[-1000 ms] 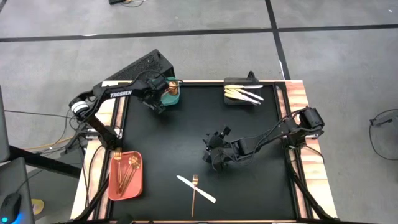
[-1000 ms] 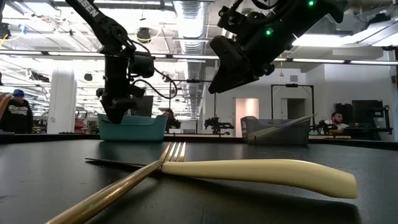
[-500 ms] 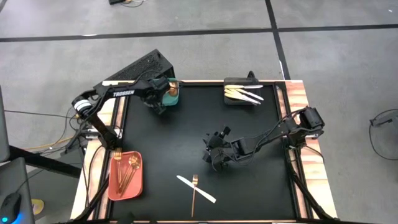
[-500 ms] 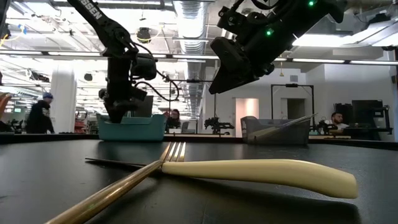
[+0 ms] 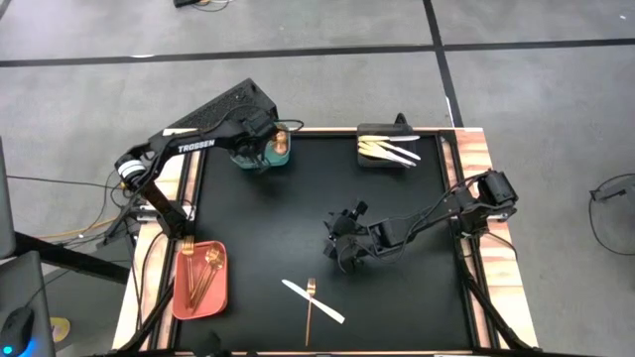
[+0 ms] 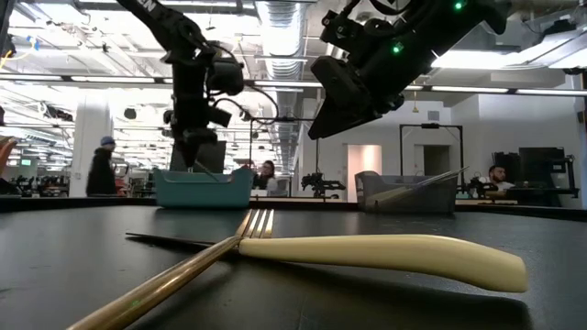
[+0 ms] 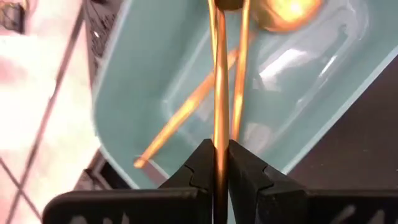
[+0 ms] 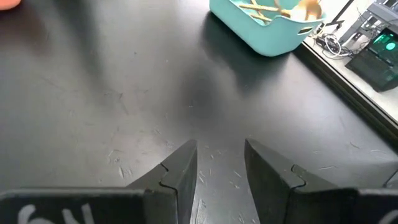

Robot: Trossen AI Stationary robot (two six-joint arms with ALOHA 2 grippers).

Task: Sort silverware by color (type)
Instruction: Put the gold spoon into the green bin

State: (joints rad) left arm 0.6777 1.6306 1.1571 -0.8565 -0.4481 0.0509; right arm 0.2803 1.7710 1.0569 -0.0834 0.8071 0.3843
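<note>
At the table's far left stands the teal bin (image 6: 202, 188) with gold spoons (image 7: 292, 12) in it. My left gripper (image 6: 197, 137) hangs just above the bin, shut on a gold utensil (image 7: 221, 93). My right gripper (image 5: 342, 248) hovers open over the middle of the table, nothing between its fingers (image 8: 180, 168). Near the front edge a gold fork (image 5: 310, 309) lies with its tines across a white-handled knife (image 5: 316, 302), both flat on the table. My left gripper pinches the gold utensil's thin handle (image 7: 221, 134) between its two fingers. The fingers come from above, pointing down into the teal bin. The utensil hangs below them along their line, its far end (image 7: 227, 4) over the bin's floor; whether it touches there, I cannot tell.
A salmon tray (image 5: 220, 288) with gold forks lies at the front left. A black bin (image 5: 385, 162) with white knives stands at the far right. Wooden side rails (image 5: 476, 159) border the black table top. People move in the room behind.
My left gripper has risen from in front of the teal bin to just above its rim and shifted a little toward the far edge, drawing the gold utensil up with it. My right arm has kept still.
</note>
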